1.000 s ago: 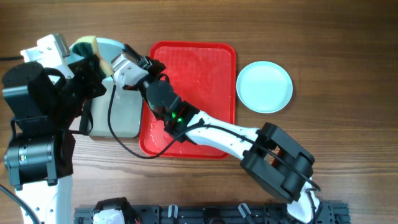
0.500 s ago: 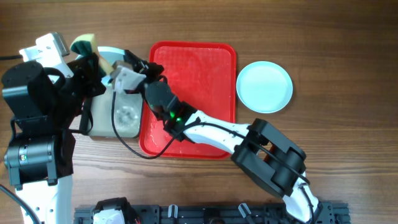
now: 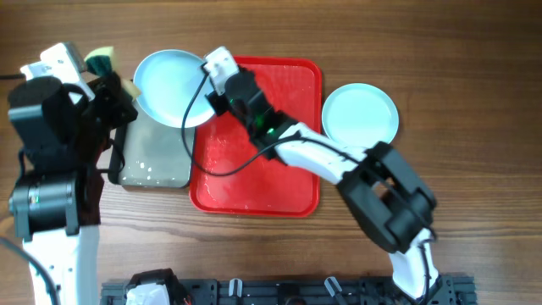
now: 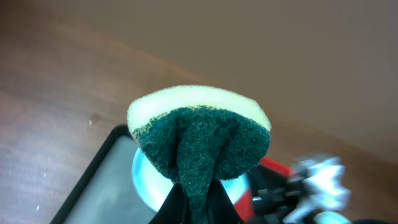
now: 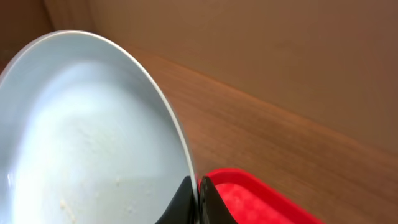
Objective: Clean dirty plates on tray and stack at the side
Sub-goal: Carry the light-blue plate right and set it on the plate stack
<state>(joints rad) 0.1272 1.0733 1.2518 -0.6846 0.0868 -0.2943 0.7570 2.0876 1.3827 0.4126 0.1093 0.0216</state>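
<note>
overhead view: the right gripper is clamped on the right rim of a pale blue plate. the plate hangs over the far end of the grey tray, just left of the far left corner of the red tray. the right arm reaches across the red tray to it. a 2nd plate lies flat on the table, just beside the red tray's right edge and well apart from both grippers. the left gripper is closed on a sponge near the surface's far left corner, just left of the held plate and not touching it.

right wrist view: the jaws pinch the thin rim of the plate, which tilts up to the left. a few faint specks show on its inner face. a corner of the red tray shows just right of the jaws.

left wrist view: the gripper squeezes the sponge into a fold, green scouring side toward the camera and yellow foam along the top. behind the sponge are the plate and the grey tray.
</note>
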